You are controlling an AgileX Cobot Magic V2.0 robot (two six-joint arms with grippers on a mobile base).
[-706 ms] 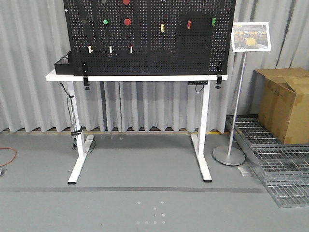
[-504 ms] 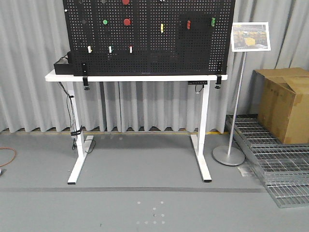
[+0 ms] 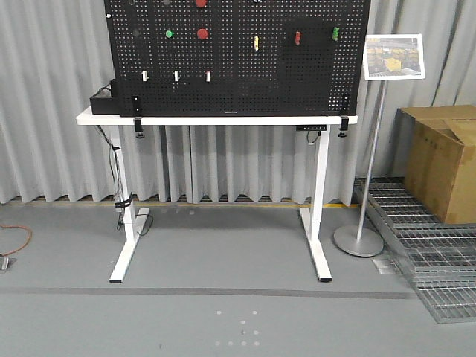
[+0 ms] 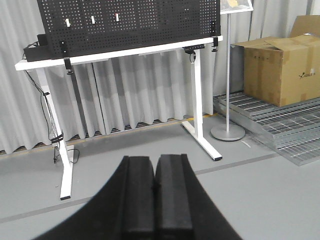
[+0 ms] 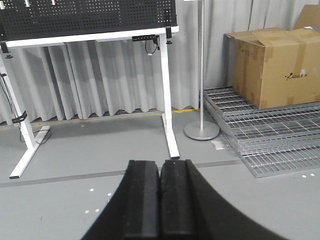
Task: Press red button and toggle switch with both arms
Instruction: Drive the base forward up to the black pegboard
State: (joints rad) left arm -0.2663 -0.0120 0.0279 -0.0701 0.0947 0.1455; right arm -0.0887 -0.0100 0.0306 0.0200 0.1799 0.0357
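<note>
The left tool point(image 4: 155, 192) and the right tool point(image 5: 160, 195) are each pressed together, empty, well apart from the white worktop point(image 3: 104, 117). The round red button point(image 3: 202, 33) sits on the black perforated pegboard point(image 3: 245, 74) above the worktop's left half; the toggle switch is too small to discern.

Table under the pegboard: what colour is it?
The table is white, clearest in the exterior front-facing view.

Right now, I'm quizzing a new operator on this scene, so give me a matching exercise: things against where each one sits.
Things:
1. round red button
2. brown cardboard box
3. silver sign stand's round base

Places:
A. on the grey floor
B. on the black perforated pegboard
C. on the metal grating

Pairs: 1-B, 2-C, 3-A
</note>
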